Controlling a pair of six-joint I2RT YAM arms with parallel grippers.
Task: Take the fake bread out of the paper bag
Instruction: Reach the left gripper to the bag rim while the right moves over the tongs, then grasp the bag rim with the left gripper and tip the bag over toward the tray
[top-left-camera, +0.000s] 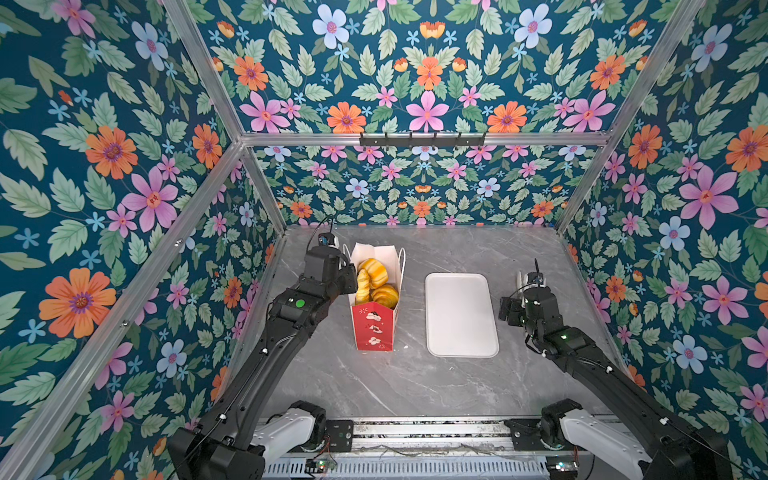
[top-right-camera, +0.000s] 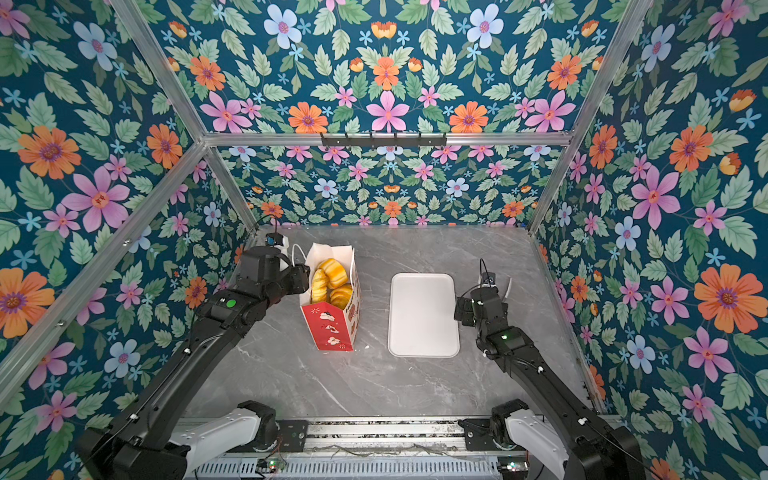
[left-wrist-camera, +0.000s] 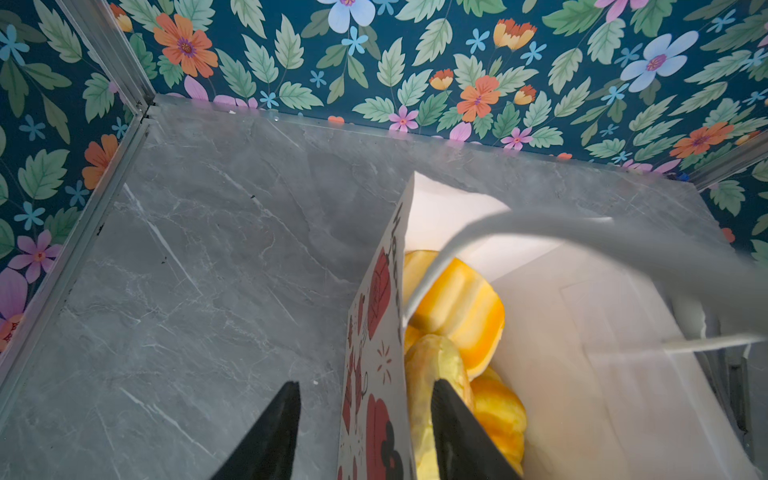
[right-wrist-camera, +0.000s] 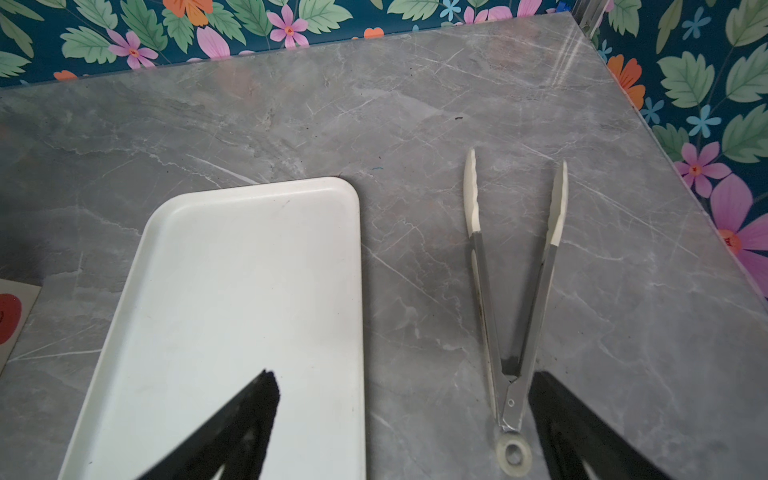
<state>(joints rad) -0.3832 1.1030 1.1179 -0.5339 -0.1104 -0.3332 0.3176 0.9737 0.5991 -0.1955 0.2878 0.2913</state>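
The paper bag (top-left-camera: 373, 328) (top-right-camera: 330, 329) stands upright and open on the left of the grey table, white above and red below. Inside lie pieces of fake bread: an orange striped bun (left-wrist-camera: 461, 311), a pale yellow pastry (left-wrist-camera: 432, 365) and an orange one (left-wrist-camera: 498, 411), also visible in a top view as the fake bread (top-left-camera: 374, 278). My left gripper (left-wrist-camera: 365, 384) straddles the bag's left wall (left-wrist-camera: 374, 316), open. One finger is outside the bag, the other inside against the pale pastry. My right gripper (right-wrist-camera: 403, 374) hangs open and empty, far from the bag.
A flat white tray (top-left-camera: 459, 316) (right-wrist-camera: 249, 270) lies right of the bag. Metal tongs (right-wrist-camera: 515, 291) with white tips lie open on the table right of the tray, under my right gripper. A white cord handle (left-wrist-camera: 540, 224) arches over the bag's mouth. Flowered walls enclose the table.
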